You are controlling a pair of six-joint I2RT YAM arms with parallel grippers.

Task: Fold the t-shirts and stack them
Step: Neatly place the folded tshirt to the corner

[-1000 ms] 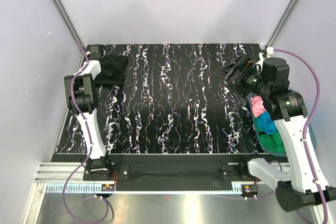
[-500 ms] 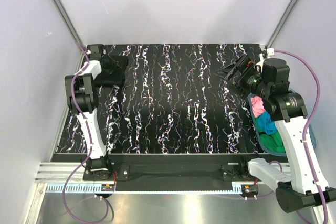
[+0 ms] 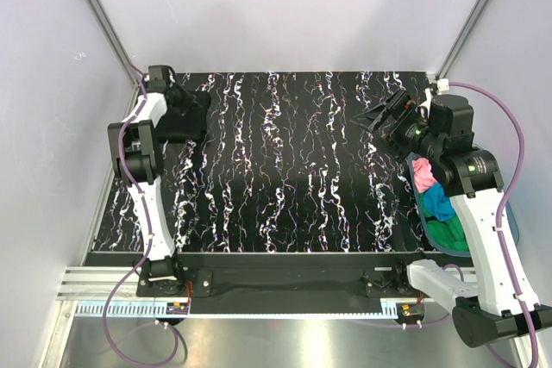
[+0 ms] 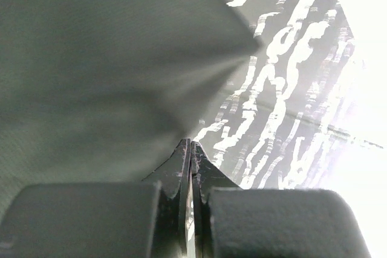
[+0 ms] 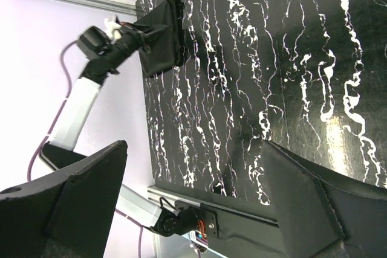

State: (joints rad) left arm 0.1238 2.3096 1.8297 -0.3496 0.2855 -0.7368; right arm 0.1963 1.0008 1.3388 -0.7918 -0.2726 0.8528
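The folded black t-shirt [image 3: 183,120] lies at the table's far left corner; it also shows in the right wrist view [image 5: 163,39] and fills the upper left of the left wrist view [image 4: 103,58]. My left gripper [image 3: 172,99] is shut at the shirt's edge, and creases in the cloth run out from its tips [image 4: 190,144]. My right gripper [image 3: 377,118] is open and empty, held above the table's far right; its fingers [image 5: 66,203] frame the patterned table. Pink [image 3: 423,174], turquoise-blue [image 3: 440,202] and green [image 3: 448,234] t-shirts lie bunched in the tub.
The translucent teal tub [image 3: 511,221] stands off the table's right edge, partly hidden by the right arm. The table [image 3: 285,170] is black with white marbling. White walls and metal posts close in the back and sides.
The left wrist has shifted slightly to the back and right at the black shirt's edge. The right gripper has stayed in place.
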